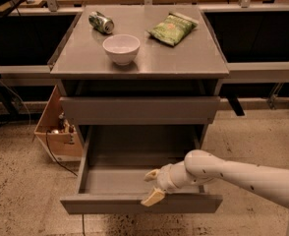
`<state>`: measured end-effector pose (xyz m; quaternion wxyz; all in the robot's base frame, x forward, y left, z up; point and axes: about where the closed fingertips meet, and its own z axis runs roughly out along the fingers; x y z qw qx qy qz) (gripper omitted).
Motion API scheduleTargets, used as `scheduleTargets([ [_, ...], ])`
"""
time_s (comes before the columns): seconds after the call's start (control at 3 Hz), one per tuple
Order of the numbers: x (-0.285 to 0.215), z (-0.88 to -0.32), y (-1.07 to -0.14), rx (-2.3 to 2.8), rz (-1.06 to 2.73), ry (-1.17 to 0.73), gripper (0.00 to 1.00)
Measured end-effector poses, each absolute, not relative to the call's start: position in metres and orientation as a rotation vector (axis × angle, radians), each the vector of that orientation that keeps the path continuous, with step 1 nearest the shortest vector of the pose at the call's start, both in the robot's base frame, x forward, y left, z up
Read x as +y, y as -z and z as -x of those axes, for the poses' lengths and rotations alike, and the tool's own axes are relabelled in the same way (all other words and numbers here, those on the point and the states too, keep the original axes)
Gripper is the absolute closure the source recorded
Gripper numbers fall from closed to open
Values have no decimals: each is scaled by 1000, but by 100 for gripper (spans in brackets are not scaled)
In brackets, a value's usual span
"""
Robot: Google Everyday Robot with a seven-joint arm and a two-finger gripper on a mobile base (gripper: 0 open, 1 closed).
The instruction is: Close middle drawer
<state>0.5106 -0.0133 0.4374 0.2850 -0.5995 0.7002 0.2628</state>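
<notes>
The middle drawer (110,204) of the grey cabinet (184,63) is pulled far out and empty. Its plain flat front faces me at the bottom of the view. The uppermost drawer (139,109) above it stands slightly out. The lowest drawer is hidden. My white arm (243,173) comes in from the right. My gripper (153,186) is at the middle drawer's front edge, near its centre. It is open, with one finger (152,174) over the drawer's inside and the other finger (153,197) lying on the front's top edge.
On the cabinet top stand a white bowl (121,48), a tipped can (101,22) and a green chip bag (172,28). A cardboard box (53,132) with a cable sits on the floor at the left. Dark shelving runs behind.
</notes>
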Motion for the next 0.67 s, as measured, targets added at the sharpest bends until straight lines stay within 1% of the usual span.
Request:
scheduleTargets([
  [0.33,-6,-523,-446,1839,1613,-680,48],
  [0.67,0,-534,-451,1816,1622,-672,26],
])
